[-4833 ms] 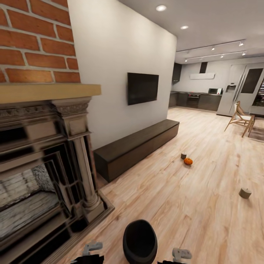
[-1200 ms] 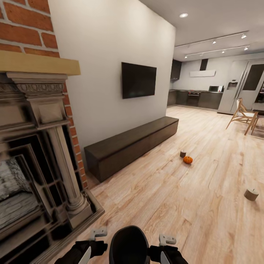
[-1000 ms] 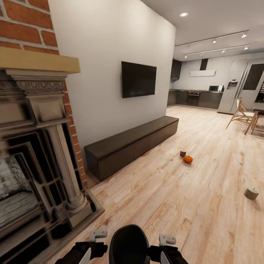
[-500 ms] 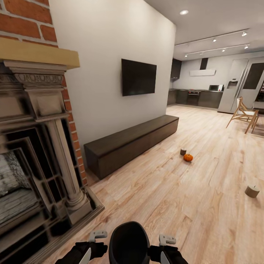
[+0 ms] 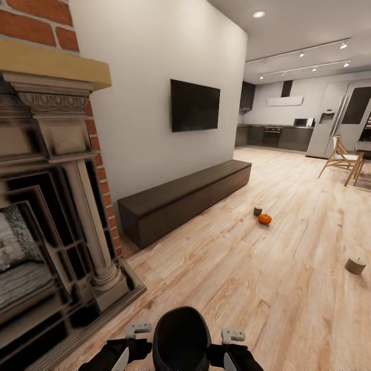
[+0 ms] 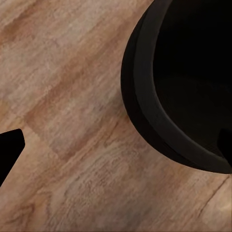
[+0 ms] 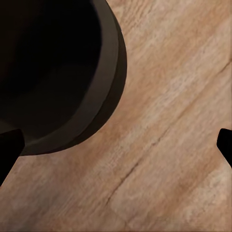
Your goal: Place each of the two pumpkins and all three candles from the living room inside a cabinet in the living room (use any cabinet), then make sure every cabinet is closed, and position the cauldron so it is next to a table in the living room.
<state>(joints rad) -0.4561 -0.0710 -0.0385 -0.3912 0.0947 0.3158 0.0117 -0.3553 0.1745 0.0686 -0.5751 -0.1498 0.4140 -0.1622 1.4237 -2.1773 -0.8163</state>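
While the black cauldron (image 5: 181, 337) is seen at the lower edge of the head view, it is flanked by the left gripper (image 5: 126, 346) and the right gripper (image 5: 230, 346), 1 on each side. In the left wrist view, 1 dark fingertip (image 6: 9, 145) is seen over the floor planks and the other at the cauldron's rim (image 6: 145, 121), so the jaws are apart; whether they touch the pot cannot be told. The right wrist view shows the same spread, 1 fingertip (image 7: 8, 150) at the rim (image 7: 108, 77).

Relative to the long dark cabinet (image 5: 180, 198), which is shown shut along the white wall, 1 orange pumpkin (image 5: 265, 219) and 1 candle (image 5: 257, 211) lie just beside each other on the wooden floor (image 5: 232, 273) near its far end. A 2nd candle (image 5: 355, 265) lies well apart from the cabinet. An ornate fireplace (image 5: 51, 216) stands just beside the cabinet's near end, and a television (image 5: 195, 105) is mounted above it.
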